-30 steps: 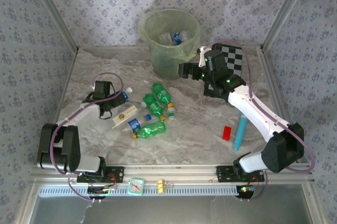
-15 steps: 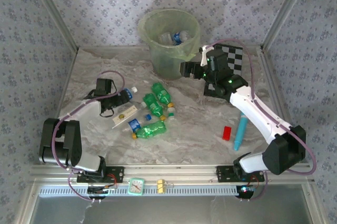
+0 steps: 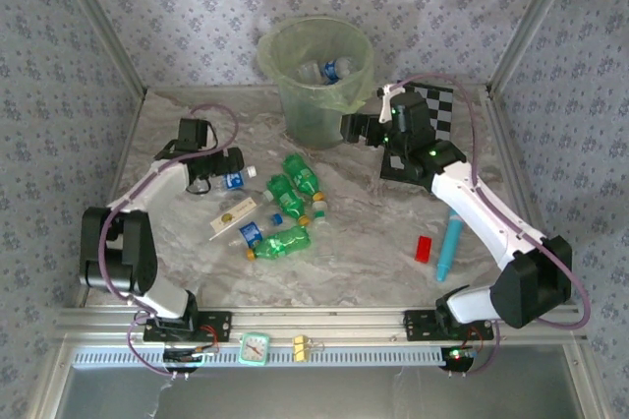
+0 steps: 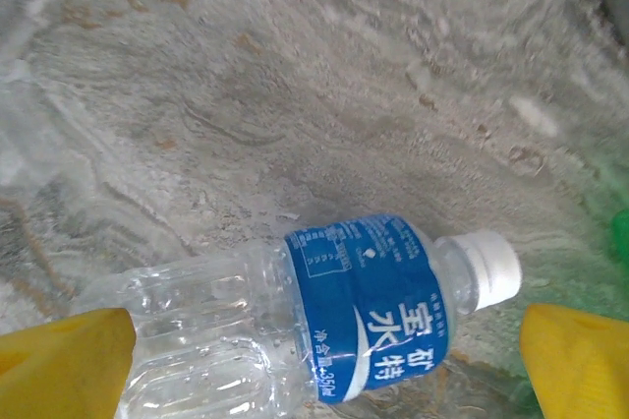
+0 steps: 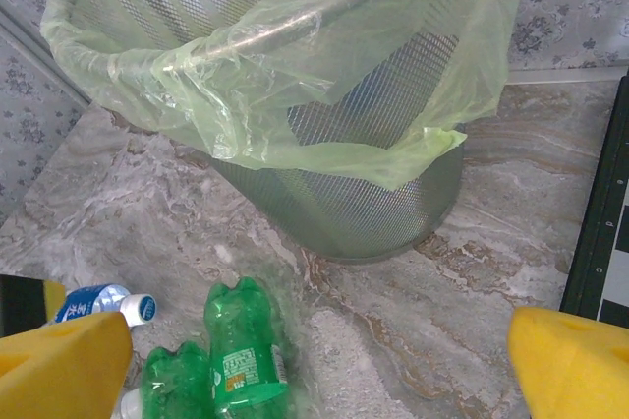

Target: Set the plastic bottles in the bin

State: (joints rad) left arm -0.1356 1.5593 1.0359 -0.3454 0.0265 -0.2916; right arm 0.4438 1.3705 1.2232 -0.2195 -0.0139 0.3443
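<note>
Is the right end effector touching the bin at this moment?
Apart. In the right wrist view the open right end effector hangs short of the bin; bare marble tabletop lies between its yellow fingertips and the bin's mesh wall.

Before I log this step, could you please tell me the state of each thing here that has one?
left tool, open, poised over the clear bottle.
right tool, open, empty, facing the bin.
clear bottle, lying on its side on the table, white cap on.
bin, upright, bag-lined, some bottles already inside.
green bottles, lying on the table, not yet binned.
</note>
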